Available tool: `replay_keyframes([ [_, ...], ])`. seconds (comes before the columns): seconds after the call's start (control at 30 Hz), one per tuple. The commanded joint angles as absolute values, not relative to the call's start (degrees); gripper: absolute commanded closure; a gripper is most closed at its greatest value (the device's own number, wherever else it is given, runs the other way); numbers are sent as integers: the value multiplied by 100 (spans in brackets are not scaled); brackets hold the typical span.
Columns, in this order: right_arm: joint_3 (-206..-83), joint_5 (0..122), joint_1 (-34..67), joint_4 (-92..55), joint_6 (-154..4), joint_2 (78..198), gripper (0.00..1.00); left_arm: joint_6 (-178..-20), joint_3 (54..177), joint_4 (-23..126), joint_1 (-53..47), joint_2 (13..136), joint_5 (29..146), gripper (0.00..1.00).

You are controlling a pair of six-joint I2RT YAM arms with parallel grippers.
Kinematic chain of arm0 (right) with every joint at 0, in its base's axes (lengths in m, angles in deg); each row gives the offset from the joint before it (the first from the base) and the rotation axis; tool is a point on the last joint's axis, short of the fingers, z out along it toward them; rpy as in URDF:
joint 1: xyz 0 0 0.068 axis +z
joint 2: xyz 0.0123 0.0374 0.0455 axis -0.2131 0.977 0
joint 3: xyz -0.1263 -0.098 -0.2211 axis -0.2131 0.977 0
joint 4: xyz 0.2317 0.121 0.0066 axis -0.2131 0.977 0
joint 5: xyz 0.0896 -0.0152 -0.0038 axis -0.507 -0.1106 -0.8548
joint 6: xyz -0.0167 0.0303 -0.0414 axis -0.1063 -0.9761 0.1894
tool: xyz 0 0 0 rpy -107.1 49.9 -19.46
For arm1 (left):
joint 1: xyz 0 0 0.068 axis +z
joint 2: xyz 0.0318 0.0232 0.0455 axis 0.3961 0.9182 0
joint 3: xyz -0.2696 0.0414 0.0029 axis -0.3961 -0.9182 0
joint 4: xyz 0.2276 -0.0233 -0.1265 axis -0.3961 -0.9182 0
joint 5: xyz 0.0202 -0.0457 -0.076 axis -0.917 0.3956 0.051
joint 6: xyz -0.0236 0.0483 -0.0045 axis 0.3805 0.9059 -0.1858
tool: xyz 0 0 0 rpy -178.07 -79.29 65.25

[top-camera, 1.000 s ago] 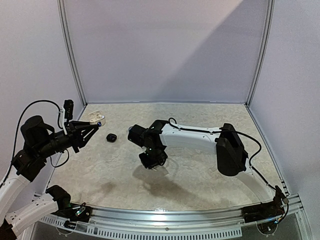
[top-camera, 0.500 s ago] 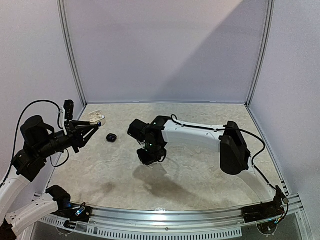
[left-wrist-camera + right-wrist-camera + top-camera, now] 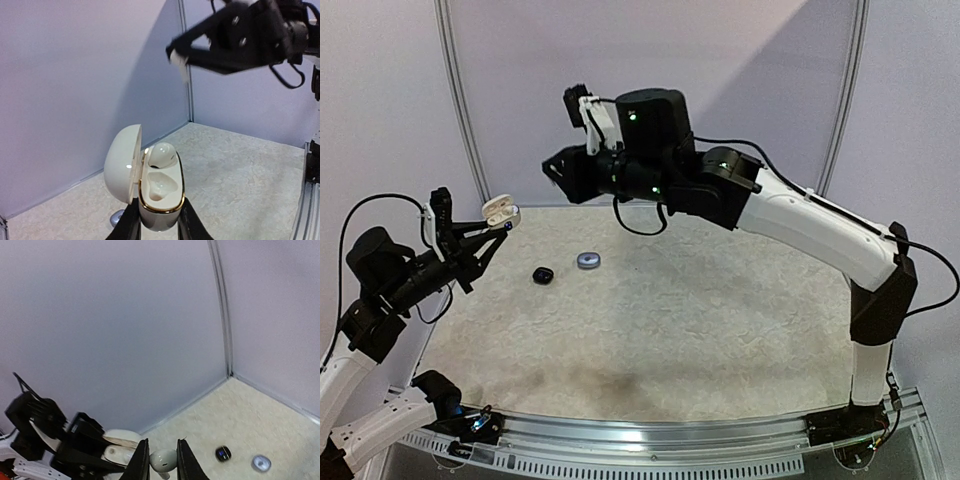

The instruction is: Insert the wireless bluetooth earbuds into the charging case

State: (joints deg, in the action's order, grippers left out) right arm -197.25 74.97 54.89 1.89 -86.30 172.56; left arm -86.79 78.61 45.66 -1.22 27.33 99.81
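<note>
- The left gripper is being held above the left side of the surface. Its jaws are being pressed against the two sides of the charging case, which is being pinched upright between them.
- The case, a glossy cream-white pebble with a thin gold rim, is being held open with its domed lid swung to the left. One smooth white earbud is being cradled in the far pocket, while the near, heart-shaped pocket is being shown hollow.
- A black case, small and rounded, is being carried by the mottled beige, stone-like surface, lower than the open case and a little to its right.
- A silvery-grey case, flat and round like a disc, is being carried near the black one but apart from it.
- The right gripper is being held high over the surface, facing the open case. Its black jaws are being closed on a second white earbud, a glossy, egg-shaped bud. It is being pinched between them, apart from the case.
</note>
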Motion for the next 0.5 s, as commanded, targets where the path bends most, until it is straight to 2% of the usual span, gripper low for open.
replay_keyframes([
  [0.0, -19567, 7093, 5769, -1653, -7786, 17329, 100, -8132, 8050, 5112, -99, 2627, 9748, 100],
  [0.17, -19585, 6641, 6018, -2630, -7298, 17572, 100, -8048, 8146, 5190, -97, 2639, 9692, 100],
  [0.47, -19748, 6205, 6108, -3239, -7248, 18062, 100, -8159, 8138, 5283, -94, 2679, 9781, 100],
])
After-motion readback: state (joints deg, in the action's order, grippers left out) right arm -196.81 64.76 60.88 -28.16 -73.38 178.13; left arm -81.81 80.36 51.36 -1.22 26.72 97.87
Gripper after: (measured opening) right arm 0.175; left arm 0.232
